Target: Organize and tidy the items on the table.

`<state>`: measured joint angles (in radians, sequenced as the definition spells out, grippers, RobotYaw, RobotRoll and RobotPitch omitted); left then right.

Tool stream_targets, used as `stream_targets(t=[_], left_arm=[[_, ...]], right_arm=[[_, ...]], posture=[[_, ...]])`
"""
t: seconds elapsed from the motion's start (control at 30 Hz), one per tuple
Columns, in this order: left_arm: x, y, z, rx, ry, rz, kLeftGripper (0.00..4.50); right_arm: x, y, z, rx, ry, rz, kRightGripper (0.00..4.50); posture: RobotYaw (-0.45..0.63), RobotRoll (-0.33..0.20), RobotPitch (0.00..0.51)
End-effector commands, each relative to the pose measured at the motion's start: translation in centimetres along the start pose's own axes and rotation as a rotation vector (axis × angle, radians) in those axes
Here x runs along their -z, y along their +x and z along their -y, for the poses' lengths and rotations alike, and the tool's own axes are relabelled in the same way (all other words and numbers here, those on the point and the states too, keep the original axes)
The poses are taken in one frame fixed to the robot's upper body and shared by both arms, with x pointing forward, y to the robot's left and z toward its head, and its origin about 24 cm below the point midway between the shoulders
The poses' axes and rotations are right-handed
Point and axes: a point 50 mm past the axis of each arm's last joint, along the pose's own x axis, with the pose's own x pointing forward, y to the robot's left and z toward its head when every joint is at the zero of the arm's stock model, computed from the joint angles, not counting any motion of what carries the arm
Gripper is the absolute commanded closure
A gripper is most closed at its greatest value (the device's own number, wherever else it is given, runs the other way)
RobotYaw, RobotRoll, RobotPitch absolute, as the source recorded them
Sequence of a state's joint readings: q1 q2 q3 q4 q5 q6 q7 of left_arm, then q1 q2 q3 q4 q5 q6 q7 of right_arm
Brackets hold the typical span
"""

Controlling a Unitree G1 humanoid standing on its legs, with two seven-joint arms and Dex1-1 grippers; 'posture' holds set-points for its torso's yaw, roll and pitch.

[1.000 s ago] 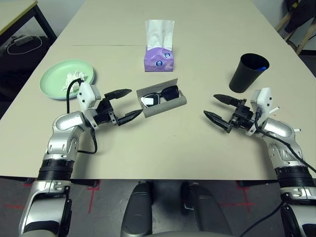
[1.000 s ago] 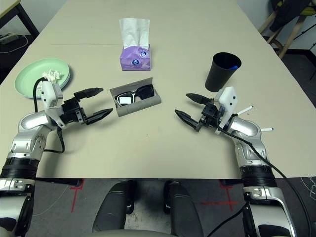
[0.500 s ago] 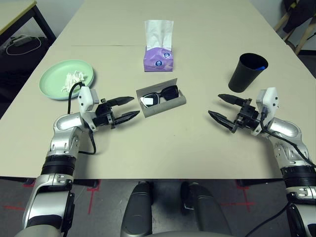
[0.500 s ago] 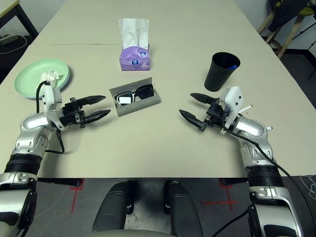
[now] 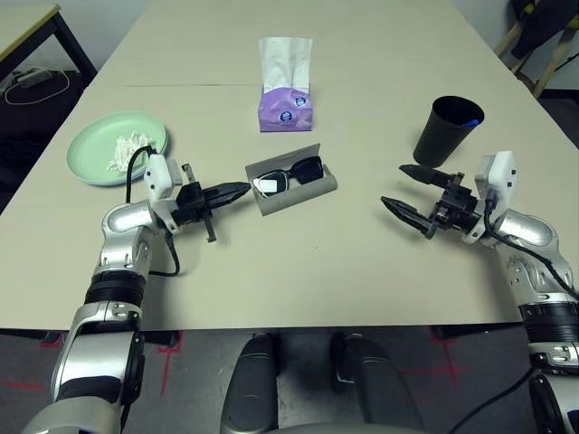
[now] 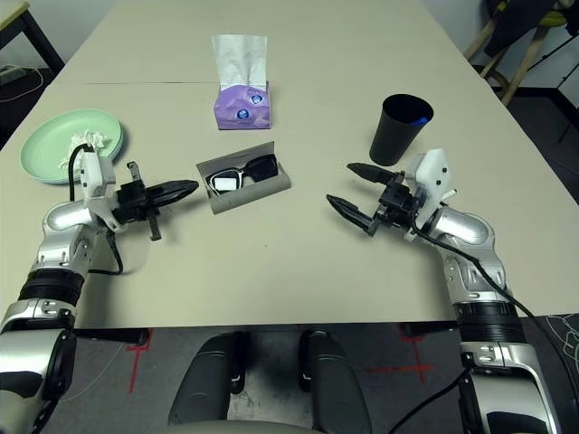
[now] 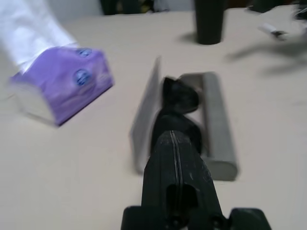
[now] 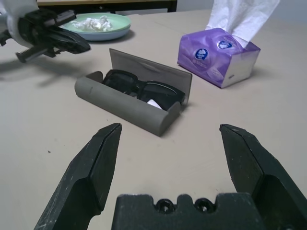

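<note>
The grey glasses case (image 5: pixel 300 194) lies open mid-table, its lid standing up at the back and the black sunglasses (image 5: pixel 289 174) inside. My left gripper (image 5: pixel 242 189) is shut and empty, its tips pointing at the case's left end, just short of it. The left wrist view looks along the shut fingers (image 7: pixel 175 158) at the sunglasses (image 7: pixel 180 96). My right gripper (image 5: pixel 394 185) hovers open and empty to the right of the case (image 8: pixel 124 108). A pale-green plate (image 5: pixel 81 167) at the left holds a crumpled white tissue wad (image 5: pixel 129 149).
A purple tissue box (image 5: pixel 285 107) stands behind the case. A black cup (image 5: pixel 446 133) with something blue inside stands behind my right gripper. A thin seam (image 5: pixel 181 86) crosses the table top. A dark-legged side table (image 5: pixel 27 23) is at the far left.
My left gripper has shut its fingers and now points at the case's left end. The right gripper stays open and has drifted slightly right.
</note>
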<state>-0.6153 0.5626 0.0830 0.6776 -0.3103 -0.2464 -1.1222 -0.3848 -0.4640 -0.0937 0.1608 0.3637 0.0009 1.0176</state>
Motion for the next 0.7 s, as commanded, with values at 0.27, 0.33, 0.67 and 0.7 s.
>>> stream_targets(t=[0.27,0.33,0.67,0.7], left_arm=[[-0.3,0.3,-2.3,-0.323,-0.111,-0.042,4.47],[-0.2,0.8,-2.4,-0.335,-0.11,-0.053,4.47],[0.4,4.1,-2.0,-0.243,-0.082,-0.107,4.47],[0.5,4.2,-2.0,-0.23,-0.076,-0.11,4.47]], right_arm=[[-0.9,1.3,-0.7,-0.037,0.006,0.023,0.0],[-1.1,1.4,-0.8,-0.039,0.006,0.024,0.0],[-1.6,1.5,-0.9,-0.04,0.007,0.024,0.0],[-1.6,1.5,-1.0,-0.039,0.007,0.023,0.0]], posture=[[0.09,0.0,0.18],[0.09,0.0,0.18],[0.07,0.0,0.186],[0.06,0.0,0.184]])
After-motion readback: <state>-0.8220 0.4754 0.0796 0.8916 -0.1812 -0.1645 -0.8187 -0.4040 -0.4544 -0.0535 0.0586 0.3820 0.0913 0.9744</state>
